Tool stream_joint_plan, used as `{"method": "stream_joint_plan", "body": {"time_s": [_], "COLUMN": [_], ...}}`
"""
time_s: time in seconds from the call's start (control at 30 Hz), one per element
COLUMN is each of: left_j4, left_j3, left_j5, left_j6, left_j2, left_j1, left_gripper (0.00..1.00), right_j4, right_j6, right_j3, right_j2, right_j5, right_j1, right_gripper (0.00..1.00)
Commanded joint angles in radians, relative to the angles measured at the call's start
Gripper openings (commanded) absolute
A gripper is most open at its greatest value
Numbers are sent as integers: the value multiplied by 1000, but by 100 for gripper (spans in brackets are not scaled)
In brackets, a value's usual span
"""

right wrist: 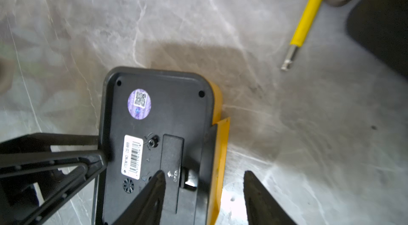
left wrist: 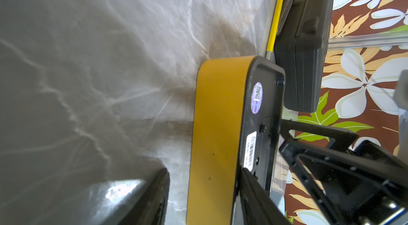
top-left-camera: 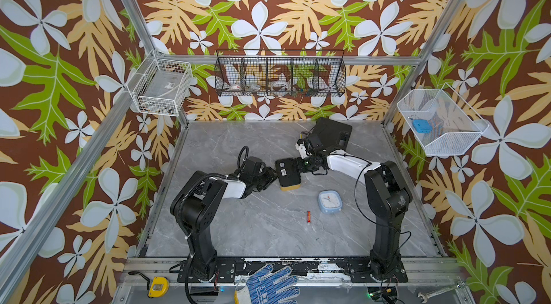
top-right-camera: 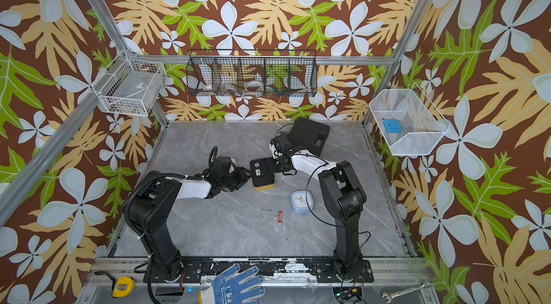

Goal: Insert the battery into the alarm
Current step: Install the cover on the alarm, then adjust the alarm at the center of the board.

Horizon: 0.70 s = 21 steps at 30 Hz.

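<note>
— Tools first. Right tool [right wrist: 204, 172]: spread apart, gripping nothing, poised over the back of the yellow alarm [right wrist: 176, 107], one finger [right wrist: 154, 190] above the battery cover [right wrist: 172, 153].

— And the left?

— Left tool [left wrist: 205, 169]: set astride the alarm's edge, one finger [left wrist: 254, 190] against the black back, a strip of table [top-left-camera: 253, 228] showing between the other finger and the yellow side. Clamped or merely bracketing: cannot tell.

— Whereabouts of the cell?

— Red battery [top-left-camera: 309, 216]: lying loose on the table in both top views, well apart from the yellow alarm, near a pale blue clock [top-left-camera: 330, 201]. Touched by nothing.

— Progress, then?

— Early, by the look of it. Alarm lying back-up between both tools, compartment side exposed: that much in place. Cover apparently still on, with its arrow and OPEN mark plain to see, so yet to be slid off. After that: fetching the battery, seating it the right way round, closing up again.
</note>
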Motion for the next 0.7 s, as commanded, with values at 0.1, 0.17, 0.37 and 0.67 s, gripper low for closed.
{"method": "stream_joint_plan", "body": {"time_s": [0.1,0.17,0.37,0.67], "left_j4": [-56,-57,-60,-64], "left_j3": [4,2,5,37], "left_j5": [-11,-14,-13,-17], "left_j6": [6,5,7,61], "left_j2": [3,4,4,-3], "left_j1": [-2,-1,-1,-3], "left_gripper": [53,53,53,66], "right_j4": [2,-3,-3,22], "right_j6": [-30,-35,-50,-48], "right_j3": [-11,-18,-43,-86], "right_j2": [21,24,35,9], "right_j5": [-7,12,17,-29], "right_j1": [-1,-2,-3,-31], "right_gripper": [58,55,39,19]}}
